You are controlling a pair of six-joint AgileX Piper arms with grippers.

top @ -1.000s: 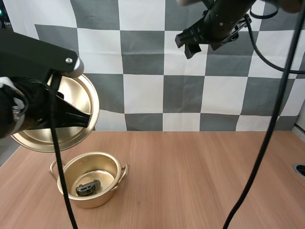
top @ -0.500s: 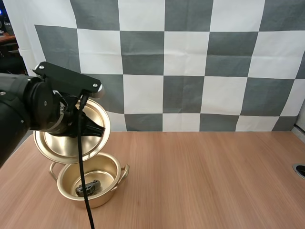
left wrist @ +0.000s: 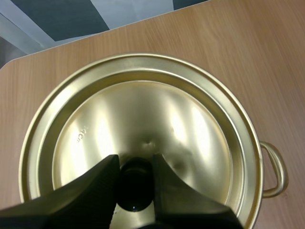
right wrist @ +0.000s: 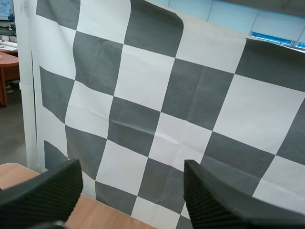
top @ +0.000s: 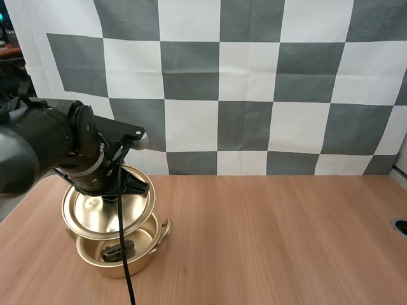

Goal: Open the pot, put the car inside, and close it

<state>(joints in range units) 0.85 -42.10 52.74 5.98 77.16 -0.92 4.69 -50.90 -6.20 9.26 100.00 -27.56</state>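
High view: the lid [top: 105, 210] hangs tilted low over the pot [top: 140, 257] at the near left of the table [top: 267, 241]; the car [top: 116, 251] lies inside the pot, seen under the lid's raised edge. Left wrist view: the left gripper [left wrist: 135, 164] pinches the lid's black knob [left wrist: 135, 193]; one pot handle [left wrist: 274, 169] sticks out past the lid's rim. Right wrist view: the right gripper [right wrist: 132, 171] has its jaws wide apart.

A pale wood-grain desk [top: 267, 235] is stretching wide under soft, even light, its far-left corner rounding off.
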